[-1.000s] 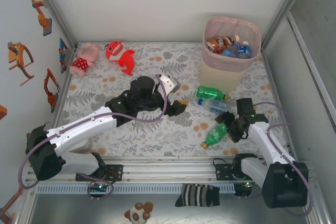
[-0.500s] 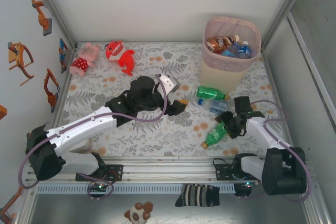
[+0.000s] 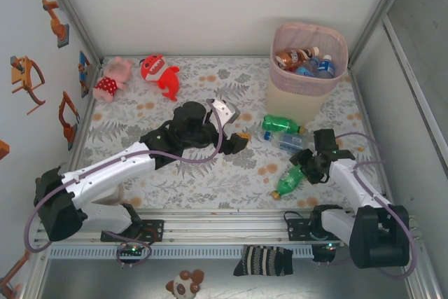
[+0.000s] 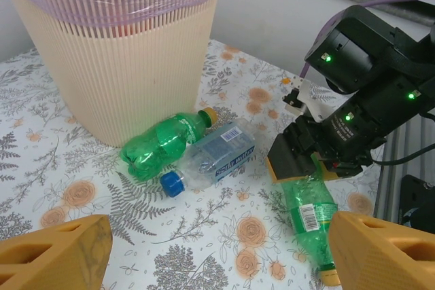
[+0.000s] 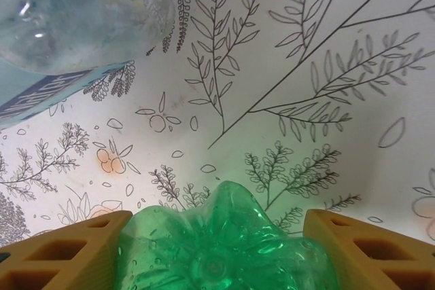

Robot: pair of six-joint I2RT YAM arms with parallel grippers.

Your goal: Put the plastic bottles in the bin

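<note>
Narrowing over the last second, the right end effector (image 4: 304,168) has drawn its jaws in on the base of a green bottle (image 4: 310,214). In the right wrist view the yellow pads (image 5: 64,252) press against both sides of the green plastic, so it reads as a grasp, though perhaps not yet a firm one. That bottle lies on the table (image 3: 210,180) at the near right, cap pointing toward the near edge.

To do this step well, let the grip settle before any lift: thin plastic can dent and slip. Held by its base, the bottle will hang long, so raise it high and straight before swinging it far.

Just beyond lie a second green bottle (image 3: 280,124) and a clear bottle (image 3: 288,142), touching each other at the foot of the bin (image 3: 297,99). The carry should pass above them and well over the pink rim, with the release above the opening, where other bottles (image 3: 299,57) already sit.

Mid-table, the left end effector (image 3: 234,133) hangs released, facing that pair; it should stay out of the right arm's path.
</note>
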